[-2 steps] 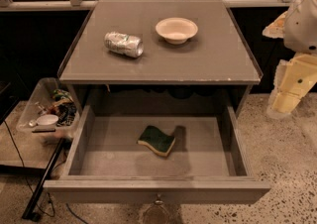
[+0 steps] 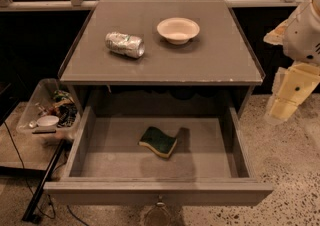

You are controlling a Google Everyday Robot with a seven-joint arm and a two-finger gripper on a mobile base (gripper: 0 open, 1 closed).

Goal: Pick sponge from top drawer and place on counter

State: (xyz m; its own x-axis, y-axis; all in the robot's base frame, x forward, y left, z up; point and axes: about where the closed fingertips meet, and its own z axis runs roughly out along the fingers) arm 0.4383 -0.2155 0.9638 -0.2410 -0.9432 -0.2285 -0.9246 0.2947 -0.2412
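Note:
The sponge (image 2: 158, 141), dark green on top with yellow foam below, lies flat in the middle of the open top drawer (image 2: 80, 145). The drawer is pulled far out, and its small metal knob (image 2: 160, 202) shows on the front panel. The counter (image 2: 220, 60) above it carries a crushed silver can (image 2: 124, 44) and a cream bowl (image 2: 178, 30). My gripper (image 2: 286, 101) hangs at the right edge of the view. It is beside the cabinet, outside the drawer's right wall, above the floor and well away from the sponge.
A clear plastic bin (image 2: 35, 100) of clutter sits on a low stand left of the drawer. A black cable and pole (image 2: 42, 185) run along the floor at the lower left. Speckled floor (image 2: 290, 170) lies to the right.

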